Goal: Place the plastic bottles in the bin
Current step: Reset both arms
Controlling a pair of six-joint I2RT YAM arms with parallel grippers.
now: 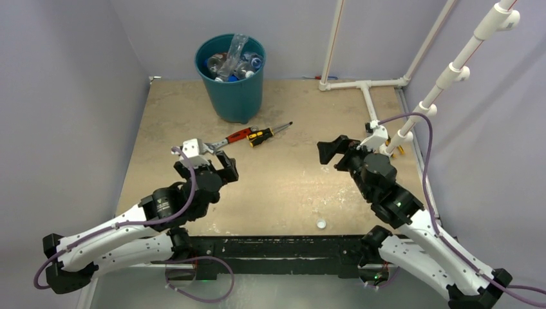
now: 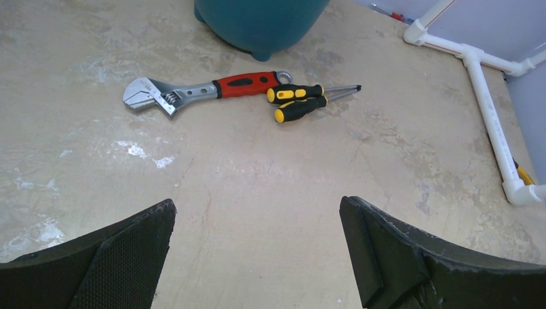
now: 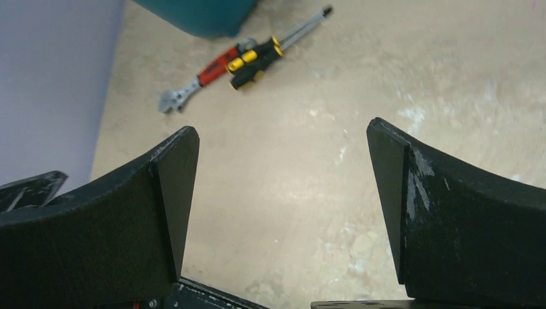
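Observation:
The teal bin point(image 1: 232, 90) stands at the back of the table, left of centre, with several clear plastic bottles point(image 1: 233, 61) piled inside; one sticks up above the rim. Its base shows in the left wrist view point(image 2: 261, 26) and the right wrist view point(image 3: 199, 16). No bottle lies on the table. My left gripper point(image 1: 222, 164) is open and empty, high over the table's left middle point(image 2: 257, 212). My right gripper point(image 1: 328, 151) is open and empty over the right middle point(image 3: 282, 161).
A red-handled wrench point(image 1: 232, 138) and yellow-black screwdrivers point(image 1: 267, 134) lie in front of the bin; they also show in the left wrist view point(image 2: 206, 90). A white bottle cap point(image 1: 320, 224) lies near the front edge. A white pipe frame point(image 1: 367, 87) runs along the back right.

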